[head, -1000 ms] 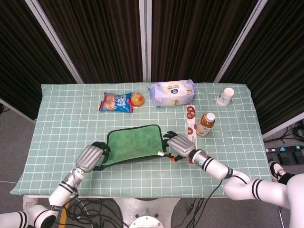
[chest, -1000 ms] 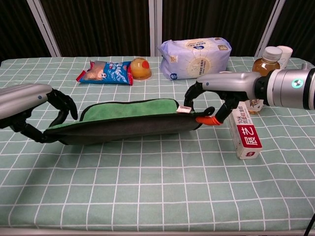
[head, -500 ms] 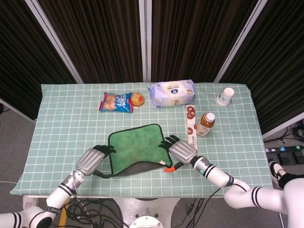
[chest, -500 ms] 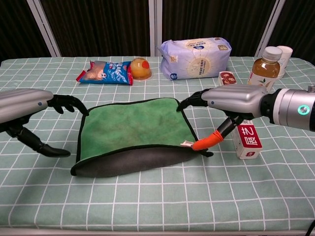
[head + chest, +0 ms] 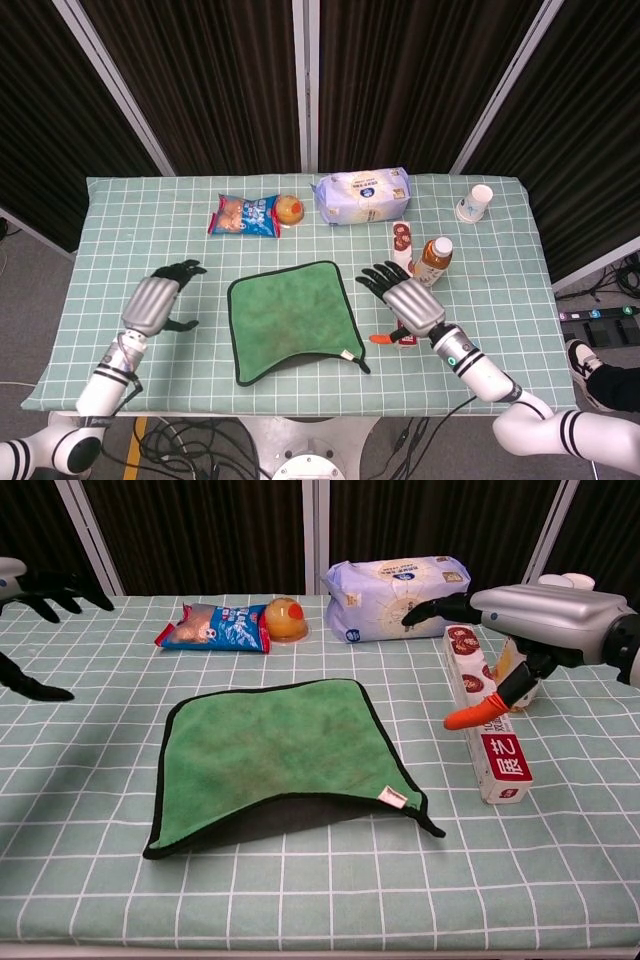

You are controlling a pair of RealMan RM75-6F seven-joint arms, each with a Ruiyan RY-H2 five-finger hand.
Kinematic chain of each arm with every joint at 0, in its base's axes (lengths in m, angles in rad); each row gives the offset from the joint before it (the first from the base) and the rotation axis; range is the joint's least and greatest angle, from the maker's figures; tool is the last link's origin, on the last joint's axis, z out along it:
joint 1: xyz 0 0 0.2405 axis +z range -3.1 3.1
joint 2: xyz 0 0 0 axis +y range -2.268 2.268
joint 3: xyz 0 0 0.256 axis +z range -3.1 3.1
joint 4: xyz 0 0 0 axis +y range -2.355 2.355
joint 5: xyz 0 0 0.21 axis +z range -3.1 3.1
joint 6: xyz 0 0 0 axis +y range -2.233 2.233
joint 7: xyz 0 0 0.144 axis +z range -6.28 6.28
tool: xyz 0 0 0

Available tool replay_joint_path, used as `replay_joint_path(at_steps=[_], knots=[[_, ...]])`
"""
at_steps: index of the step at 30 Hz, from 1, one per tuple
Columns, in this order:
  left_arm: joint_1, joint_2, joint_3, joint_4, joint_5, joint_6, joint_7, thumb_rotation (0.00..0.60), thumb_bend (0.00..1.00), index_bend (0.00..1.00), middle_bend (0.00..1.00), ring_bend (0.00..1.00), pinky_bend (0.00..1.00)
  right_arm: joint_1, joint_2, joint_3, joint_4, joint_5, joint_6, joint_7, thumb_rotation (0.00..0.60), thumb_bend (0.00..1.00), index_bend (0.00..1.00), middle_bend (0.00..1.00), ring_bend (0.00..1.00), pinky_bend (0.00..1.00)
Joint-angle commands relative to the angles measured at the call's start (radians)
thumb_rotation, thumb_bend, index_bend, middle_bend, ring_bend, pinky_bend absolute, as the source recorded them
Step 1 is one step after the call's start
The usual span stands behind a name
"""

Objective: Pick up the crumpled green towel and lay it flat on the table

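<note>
Both hands hover above the table, fingers spread and holding nothing: left hand and right hand flank the green towel. The towel lies spread flat between them.

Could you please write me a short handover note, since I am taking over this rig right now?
Left hand: open, holding nothing, off to the left of the towel.
Right hand: open, holding nothing, raised over the red and white box to the right of the towel.
Green towel: spread out on the table, free of both hands. Its near edge looks slightly lifted in the chest view.
Done: towel laid out.
Left: perhaps press the near edge flat, then retract the arms.
</note>
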Motion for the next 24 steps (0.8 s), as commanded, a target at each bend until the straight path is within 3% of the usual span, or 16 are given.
replay_joint_path(at_steps=[1,6,14,18,24], knots=[[0.024,0.001,-0.048,0.065,-0.082,0.032,0.0,0.6,0.04,0.28,0.25,0.21,0.24,-0.013,-0.013,0.004,0.006,0.013,0.013,-0.047,0.507,0.02,0.18,0.1,0.0,0.0],[0.067,0.012,-0.063,0.09,-0.128,0.081,-0.005,0.6,0.05,0.28,0.25,0.21,0.24,-0.033,0.038,0.019,-0.065,-0.004,0.049,-0.016,0.515,0.14,0.26,0.15,0.01,0.0],[0.17,0.067,-0.042,0.093,-0.098,0.213,-0.026,0.6,0.13,0.29,0.25,0.21,0.24,-0.237,0.201,-0.015,-0.189,-0.028,0.35,-0.112,0.586,0.2,0.3,0.2,0.07,0.02],[0.221,0.098,-0.014,0.079,-0.056,0.268,-0.04,0.6,0.13,0.29,0.25,0.21,0.24,-0.36,0.25,-0.042,-0.206,0.003,0.479,-0.107,0.588,0.2,0.26,0.2,0.07,0.02],[0.282,0.129,0.042,0.045,0.011,0.318,-0.029,0.6,0.14,0.29,0.25,0.21,0.23,-0.495,0.305,-0.072,-0.178,0.066,0.558,-0.027,0.587,0.2,0.16,0.15,0.03,0.01]])
